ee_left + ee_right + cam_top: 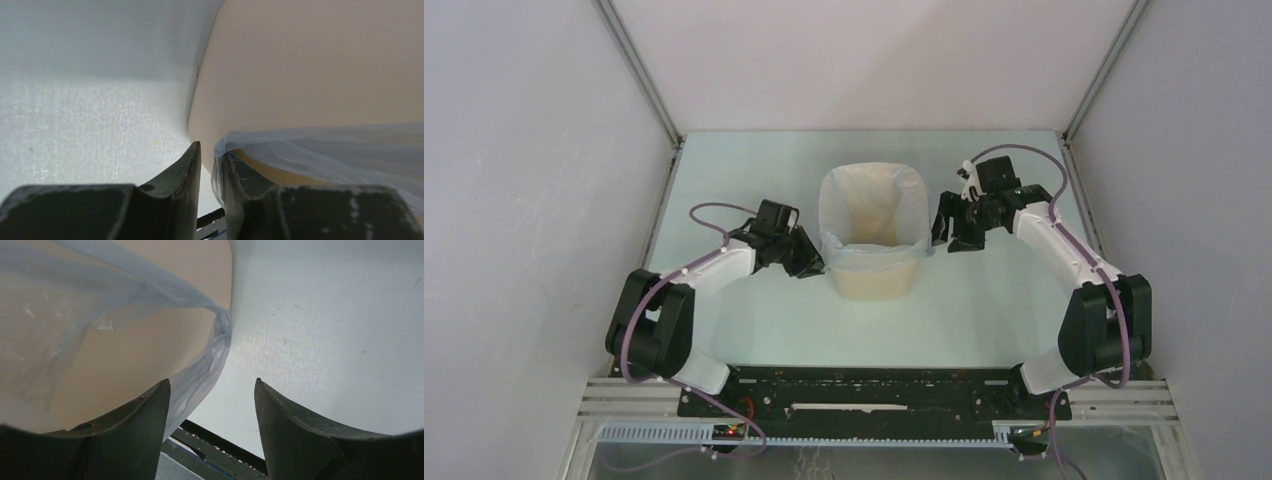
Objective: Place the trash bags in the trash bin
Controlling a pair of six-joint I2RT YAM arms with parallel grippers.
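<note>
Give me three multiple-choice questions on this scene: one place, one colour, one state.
1. Where is the trash bin? A between the left end effector and the right end effector; B at the far left corner; C behind the right arm's base.
2. What colour is the trash bag? A black; B pale blue; C red.
3. How is the right end effector? A shut on the bag; B shut, empty; C open.
Answers: 1 A, one flanks each side in the top view; 2 B, both wrist views show bluish film; 3 C, a wide gap parts its fingers.
</note>
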